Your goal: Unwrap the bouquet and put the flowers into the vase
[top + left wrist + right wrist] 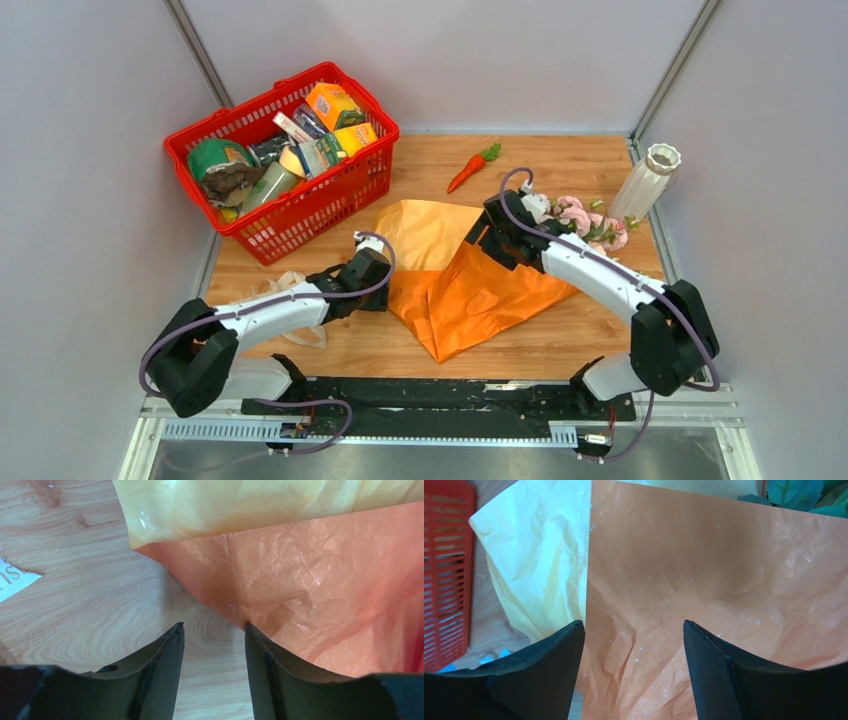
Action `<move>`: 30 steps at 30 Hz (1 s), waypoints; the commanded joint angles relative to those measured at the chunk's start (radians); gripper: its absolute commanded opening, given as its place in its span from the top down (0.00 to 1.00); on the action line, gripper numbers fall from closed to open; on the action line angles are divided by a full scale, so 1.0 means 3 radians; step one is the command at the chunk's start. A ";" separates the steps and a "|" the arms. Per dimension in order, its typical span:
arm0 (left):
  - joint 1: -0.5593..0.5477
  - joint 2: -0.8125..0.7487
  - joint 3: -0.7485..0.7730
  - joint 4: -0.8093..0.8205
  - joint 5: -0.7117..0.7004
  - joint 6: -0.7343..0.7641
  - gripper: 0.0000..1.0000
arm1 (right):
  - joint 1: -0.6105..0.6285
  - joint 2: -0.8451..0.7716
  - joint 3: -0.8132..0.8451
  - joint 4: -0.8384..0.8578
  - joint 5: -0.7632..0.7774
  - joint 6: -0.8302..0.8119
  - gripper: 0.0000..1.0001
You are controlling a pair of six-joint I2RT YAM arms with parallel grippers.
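The wrapping paper (pixel 470 290) lies opened on the table (pixel 570 345), orange side up, with a tan-yellow flap behind it. The flowers (pixel 590 222) lie off it to the right, beside the upright vase (pixel 645 180). The left gripper (pixel 214 625) is spread and empty, one fingertip at the paper's edge. The right gripper (pixel 633 622) is spread over the orange sheet, pinching nothing. A white scrap (pixel 12 577) bears cut-off letters, perhaps "IS". Package labels in the red basket (pixel 320 200) are too small to read.

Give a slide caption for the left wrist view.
Open left pincer over the wooden table, beside the orange wrapping paper.
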 commanded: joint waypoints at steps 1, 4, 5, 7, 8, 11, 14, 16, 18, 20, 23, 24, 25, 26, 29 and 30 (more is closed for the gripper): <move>0.0017 -0.0153 0.0013 0.0108 0.0171 -0.0053 0.44 | 0.0053 0.0226 0.0332 -0.0404 0.0126 0.0303 0.25; 0.0017 -0.0403 0.0019 0.0088 0.0239 -0.0043 0.44 | 0.0069 0.0400 0.0496 -0.0542 0.0085 0.0390 0.25; 0.0017 -0.0480 0.0019 0.0083 0.0234 -0.0038 0.44 | 0.0079 0.0461 0.0552 -0.0583 0.0075 0.0426 0.25; 0.0017 -0.0547 0.0024 0.0062 0.0208 -0.0038 0.44 | 0.0104 0.0563 0.0680 -0.0634 0.0075 0.0477 0.26; 0.0017 -0.0552 0.0029 0.0062 0.0218 -0.0038 0.44 | 0.0125 0.0615 0.0741 -0.0660 0.0075 0.0498 0.26; 0.0017 -0.0522 0.0013 0.0057 0.0234 -0.0038 0.44 | 0.0156 0.0783 0.0869 -0.0716 0.0029 0.0539 0.26; 0.0017 -0.0491 -0.0022 0.0088 0.0264 -0.0022 0.44 | 0.0166 0.0977 0.1048 -0.0889 0.0008 0.0595 0.25; 0.0017 -0.0491 -0.0063 0.0103 0.0254 -0.0032 0.43 | 0.0176 0.1126 0.1211 -0.1048 0.0034 0.0595 0.25; 0.0017 -0.0516 -0.0104 0.0108 0.0229 -0.0063 0.42 | 0.0181 0.1264 0.1360 -0.1227 0.0044 0.0595 0.30; 0.0017 -0.0593 -0.0165 0.0129 0.0228 -0.0104 0.40 | 0.0176 0.1386 0.1473 -0.1345 0.0009 0.0580 0.40; 0.0017 -0.0654 -0.0247 0.0205 0.0249 -0.0155 0.36 | 0.0176 0.1494 0.1534 -0.1371 -0.0109 0.0513 0.59; 0.0017 -0.0680 -0.0278 0.0246 0.0249 -0.0160 0.34 | 0.0181 0.1510 0.1544 -0.1371 -0.0129 0.0498 0.62; 0.0022 -0.0690 -0.0288 0.0261 0.0244 -0.0165 0.31 | 0.0176 0.1520 0.1550 -0.1376 -0.0124 0.0473 0.64; 0.0022 -0.0721 -0.0329 0.0333 0.0249 -0.0165 0.29 | 0.0181 0.1520 0.1555 -0.1381 -0.0104 0.0462 0.67; 0.0042 -0.0787 -0.0461 0.0557 0.0310 -0.0191 0.27 | 0.0181 0.1479 0.1524 -0.1386 -0.0043 0.0457 0.78; 0.0053 -0.0808 -0.0482 0.0675 0.0325 -0.0196 0.27 | 0.0176 0.1454 0.1514 -0.1391 -0.0038 0.0457 0.81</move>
